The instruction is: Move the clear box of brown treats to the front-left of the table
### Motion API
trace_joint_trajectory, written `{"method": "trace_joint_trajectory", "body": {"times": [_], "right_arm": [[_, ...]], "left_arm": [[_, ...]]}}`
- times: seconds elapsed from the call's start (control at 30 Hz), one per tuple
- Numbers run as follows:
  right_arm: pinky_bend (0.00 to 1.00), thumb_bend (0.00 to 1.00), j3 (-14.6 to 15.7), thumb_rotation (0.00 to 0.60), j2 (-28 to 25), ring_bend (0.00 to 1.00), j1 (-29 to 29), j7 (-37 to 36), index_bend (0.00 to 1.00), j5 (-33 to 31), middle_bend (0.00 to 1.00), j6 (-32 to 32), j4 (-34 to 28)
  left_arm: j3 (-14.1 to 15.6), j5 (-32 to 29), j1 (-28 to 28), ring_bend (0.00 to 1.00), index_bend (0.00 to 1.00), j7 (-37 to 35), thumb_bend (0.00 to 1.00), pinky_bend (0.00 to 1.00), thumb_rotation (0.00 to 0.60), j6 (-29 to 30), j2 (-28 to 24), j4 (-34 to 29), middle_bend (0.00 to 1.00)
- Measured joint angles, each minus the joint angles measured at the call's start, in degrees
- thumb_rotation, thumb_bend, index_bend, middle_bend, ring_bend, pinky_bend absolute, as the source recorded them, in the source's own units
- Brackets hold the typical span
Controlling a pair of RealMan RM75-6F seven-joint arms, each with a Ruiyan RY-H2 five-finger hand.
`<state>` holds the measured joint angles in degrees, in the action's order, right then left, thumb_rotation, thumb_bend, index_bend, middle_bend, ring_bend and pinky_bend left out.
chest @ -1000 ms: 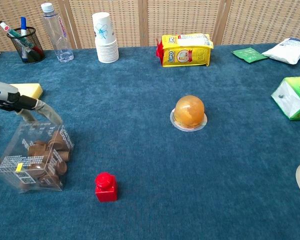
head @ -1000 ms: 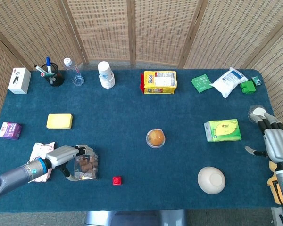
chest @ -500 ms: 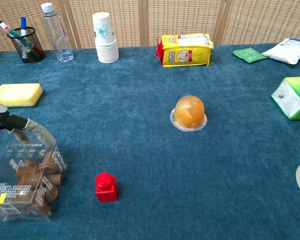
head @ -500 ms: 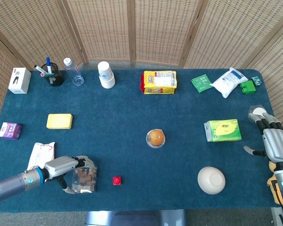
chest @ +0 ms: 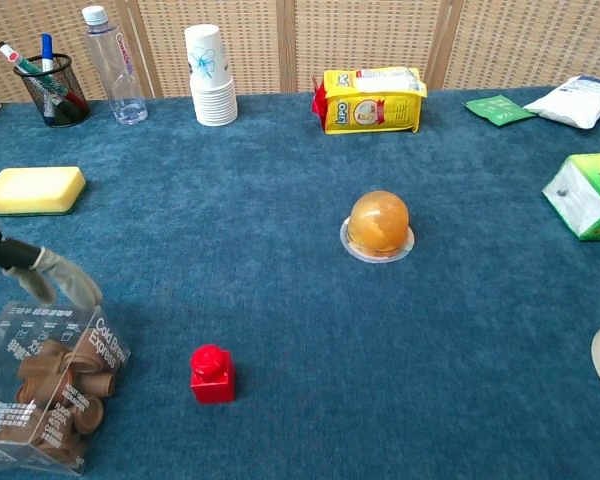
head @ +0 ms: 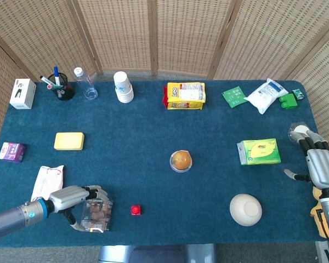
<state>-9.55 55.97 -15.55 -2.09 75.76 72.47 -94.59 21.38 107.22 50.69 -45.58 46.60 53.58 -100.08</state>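
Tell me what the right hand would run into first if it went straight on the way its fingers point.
Judging from the head view, the right hand points toward the table's far edge. The green block lies about on that line and the white packet left of it, but both are well below the hand, so the way looks free; depth is uncertain.

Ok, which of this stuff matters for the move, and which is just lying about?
In play:
treat box, held by the left hand near the front-left edge

Lying about:
red block
sponge
orange ball
bowl
green box
yellow packet
cups
bottle
pen cup
right hand, idle at the table's right edge
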Motion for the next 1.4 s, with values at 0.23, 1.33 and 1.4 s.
{"method": "trace_joint_trajectory", "body": {"times": [0.23,1.33,1.4], "right_arm": [[0.15,0.01,-0.2,0.6,0.33,0.07,-0.23,-0.39,0.13,-0.31,0.2,-0.31,0.97],[0.11,0.01,2.28,0.6,2.83,0.04,3.21,8.0,0.13,-2.41,0.18,3.2,-0.39],[0.11,0.01,2.31,0.6,2.8,0.04,3.27,7.7,0.13,-2.42,0.18,2.92,-0.37]], "left_arm": [[-3.34,-5.73,-3.91,0.0,0.17,9.13,0.16,0.1,0.558,4.32,-0.59,1.17,0.11],[-11.59,-22.51,-43.3,0.0,0.18,49.42,0.16,0.06,0.577,46.61,1.44,-4.29,0.09],[-12.06,-22.42,-43.55,0.0,0.18,49.57,0.16,0.06,0.581,46.11,1.35,-4.4,0.09]]}}
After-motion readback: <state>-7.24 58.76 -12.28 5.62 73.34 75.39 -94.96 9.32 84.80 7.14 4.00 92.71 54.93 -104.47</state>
